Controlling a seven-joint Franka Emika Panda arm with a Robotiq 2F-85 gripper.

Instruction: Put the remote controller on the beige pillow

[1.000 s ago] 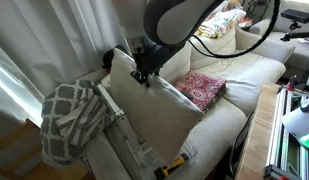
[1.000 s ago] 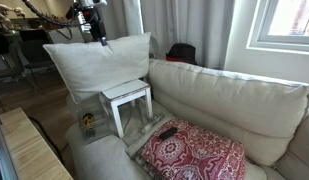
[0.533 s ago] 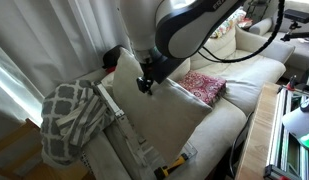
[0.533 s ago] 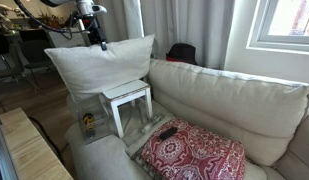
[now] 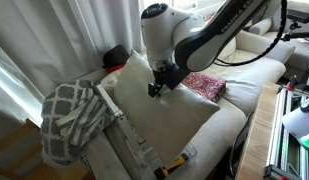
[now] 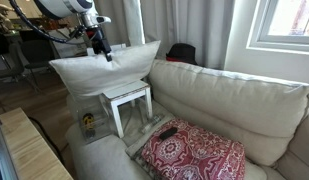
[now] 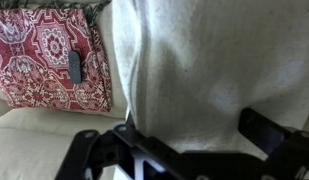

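Observation:
The remote controller (image 7: 74,66), a slim dark bar, lies on the red patterned pillow (image 7: 39,60) on the sofa; it also shows in an exterior view (image 6: 167,132). The beige pillow (image 5: 169,110) stands tilted against the white stool (image 6: 129,98) and the sofa's end, and fills most of the wrist view (image 7: 214,60). My gripper (image 5: 153,90) hangs at the pillow's upper edge in both exterior views (image 6: 108,55). Its jaws (image 7: 184,135) stand open, with the pillow's cloth right beneath them and nothing gripped.
A grey-and-white lattice blanket (image 5: 69,118) hangs over the sofa's arm. The cream sofa (image 6: 229,100) runs along the curtained window. A small yellow-and-black object (image 5: 177,163) sits low on the sofa. A black thing (image 6: 180,52) rests on the sofa back.
The jaws have opened and let go of the beige pillow's top edge. The pillow has sagged and leaned over toward the sofa, and the gripper has moved along with it.

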